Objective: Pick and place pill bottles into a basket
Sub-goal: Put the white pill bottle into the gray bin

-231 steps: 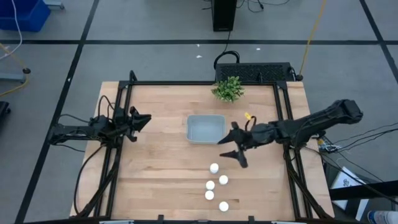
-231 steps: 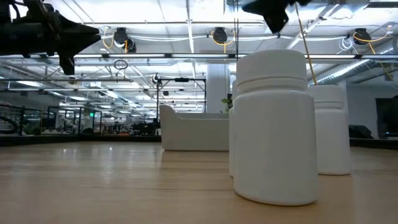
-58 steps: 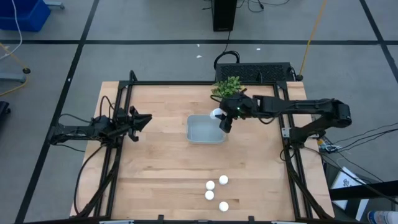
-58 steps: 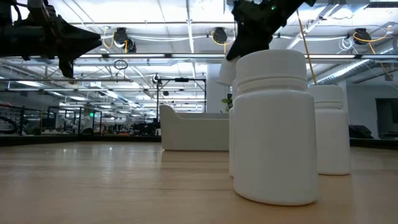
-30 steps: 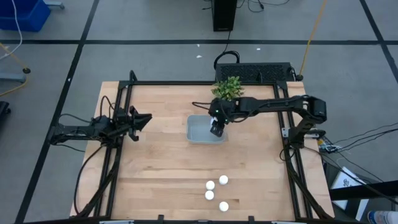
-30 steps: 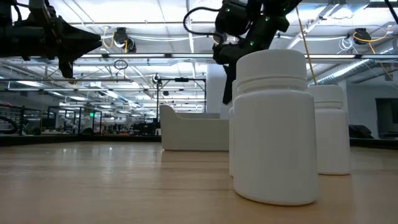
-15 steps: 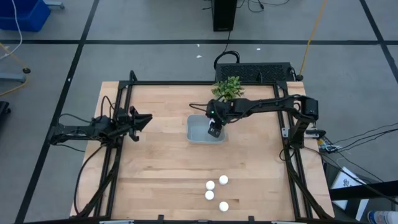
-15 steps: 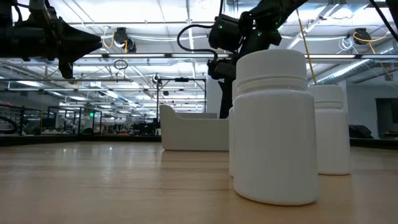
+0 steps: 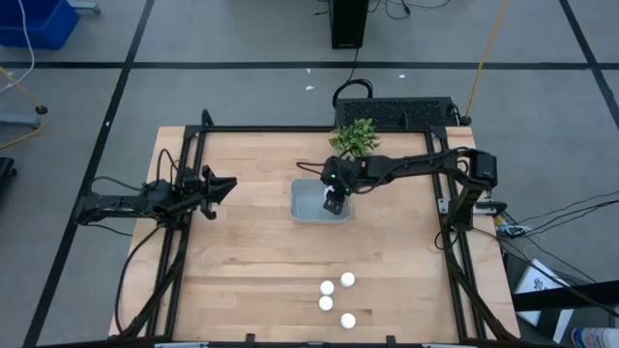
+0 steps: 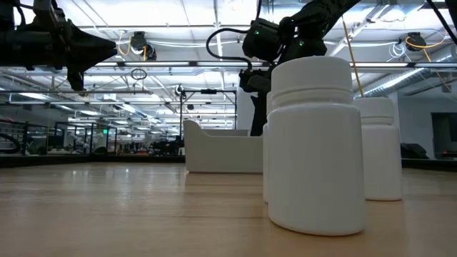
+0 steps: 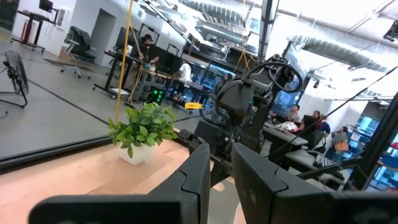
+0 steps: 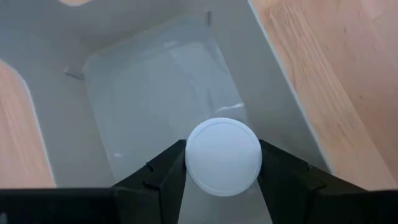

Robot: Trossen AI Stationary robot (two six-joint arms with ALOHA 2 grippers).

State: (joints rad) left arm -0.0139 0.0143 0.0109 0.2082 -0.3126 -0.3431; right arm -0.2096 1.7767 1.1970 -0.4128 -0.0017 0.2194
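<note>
My right gripper [image 9: 334, 205] reaches down into the pale grey-blue basket [image 9: 308, 206] and is shut on a white pill bottle [image 12: 223, 157], whose round cap faces the wrist camera. Several more white pill bottles [image 9: 327, 288] stand upright on the wood near the table's near edge. Two of them loom large in the low view [image 10: 313, 146], with the basket [image 10: 218, 151] behind them. My left gripper [image 9: 224, 186] hangs slightly open and empty above the table's left side. My right gripper pinches the bottle between its two fingers [image 12: 163, 175], one on each side at the cap's rim [image 12: 190, 163]. The fingers come from above, pointing down. The bottle is upright inside the basket; I cannot tell whether its base touches the basket's floor [image 12: 149, 99].
A small green plant [image 9: 354, 137] stands just behind the basket at the far edge; it also shows in the left wrist view [image 11: 144, 130]. Bare wood lies left of the basket and between it and the loose bottles. Black frame rails [image 9: 184, 242] run along the table's sides.
My right gripper has gone down into the basket with the bottle, shifting slightly toward the near edge, and has almost stopped in the last half second. It stays shut on the bottle, which stays upright.
</note>
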